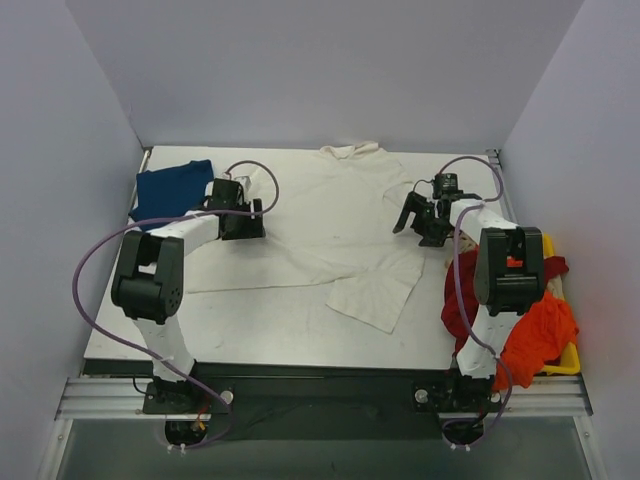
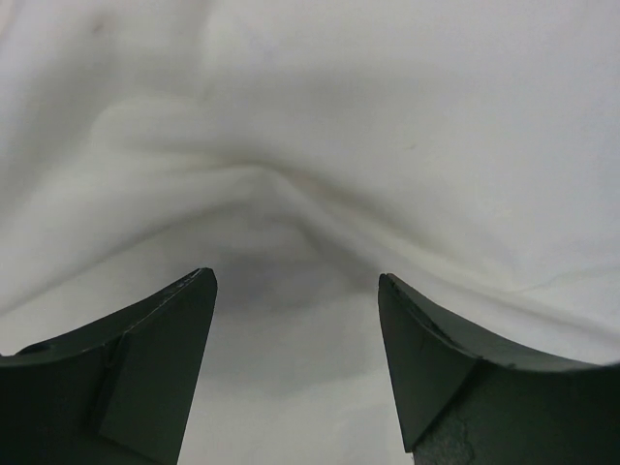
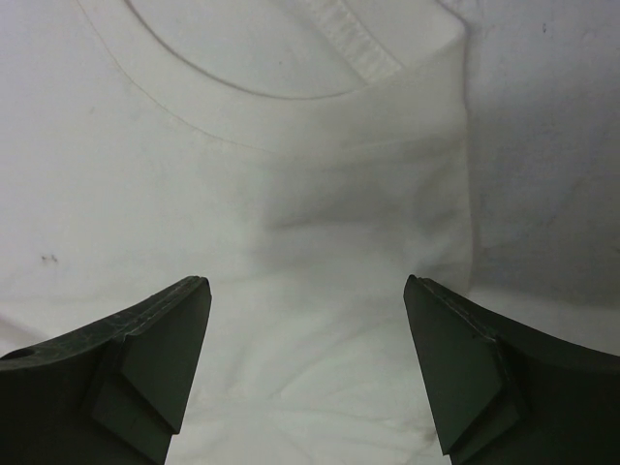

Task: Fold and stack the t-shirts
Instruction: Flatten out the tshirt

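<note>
A cream t-shirt [image 1: 330, 225] lies spread across the middle of the table, its near sleeve sticking out at the lower right. My left gripper [image 1: 260, 209] hangs open over the shirt's left side. In the left wrist view, cream cloth [image 2: 387, 116] with a raised wrinkle fills the frame, and nothing sits between the open left gripper [image 2: 295, 276] jaws. My right gripper [image 1: 402, 222] stands open by the shirt's right shoulder. The right wrist view shows the collar [image 3: 339, 39] ahead of the open right gripper [image 3: 305, 281]. A dark blue t-shirt [image 1: 172, 188] lies folded at the back left.
A yellow bin [image 1: 570, 362] stands off the table's right edge behind my right arm. A bright orange shirt [image 1: 540, 330] and a dark red one [image 1: 460, 295] spill out of it. Bare tabletop [image 1: 260, 320] shows along the near edge.
</note>
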